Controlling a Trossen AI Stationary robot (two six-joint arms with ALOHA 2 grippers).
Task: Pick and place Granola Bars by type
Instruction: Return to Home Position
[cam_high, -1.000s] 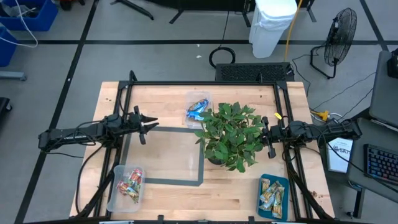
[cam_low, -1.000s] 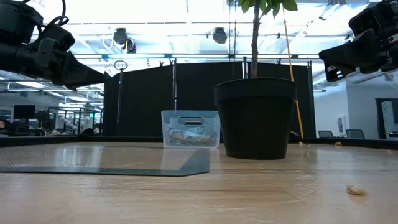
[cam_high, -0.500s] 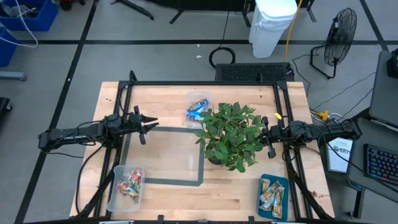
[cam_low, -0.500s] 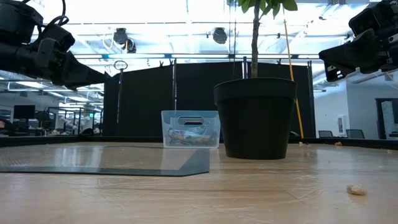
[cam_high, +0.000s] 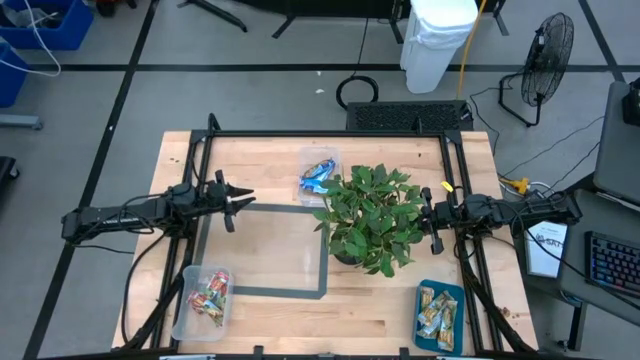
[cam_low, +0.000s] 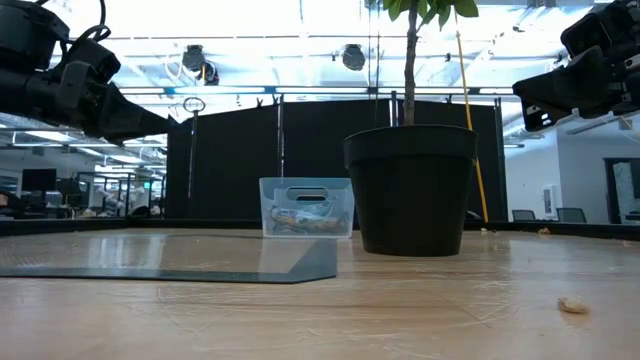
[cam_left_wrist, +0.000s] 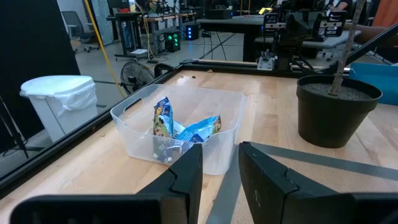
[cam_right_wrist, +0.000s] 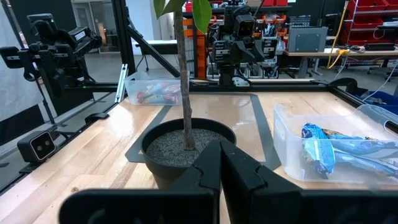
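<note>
**Caller:** Starting at the left side of the table, what do you have?

**Operator:** I have the left arm lying level above the wooden table (cam_high: 270, 150), reaching in from its left edge. The left gripper (cam_high: 238, 205) hovers by the upper left corner of a grey outlined rectangle (cam_high: 265, 290). Its fingers are slightly spread and hold nothing. In the overhead view's lower left corner of the table sits a clear tub (cam_high: 184, 310) with the red-and-tan granola bars (cam_high: 207, 297) heaped inside.

**Caller:** And the middle?

**Operator:** At the far edge, just past the rectangle, I see a second clear tub (cam_high: 304, 160) holding the blue granola bars (cam_high: 318, 176). My left wrist camera looks straight at them, some leaning against one another. Just beside that tub stands a potted plant (cam_high: 368, 215), its leaves covering the rectangle's right side.

**Caller:** The right side?

**Operator:** The right arm comes in level from the right edge. The right gripper (cam_high: 427, 216) hangs close to the plant's leaves, fingers pressed together on nothing. In the lower right corner a teal tray (cam_high: 457, 335) holds the green-and-beige granola bars (cam_high: 435, 312), lying side by side.
</note>
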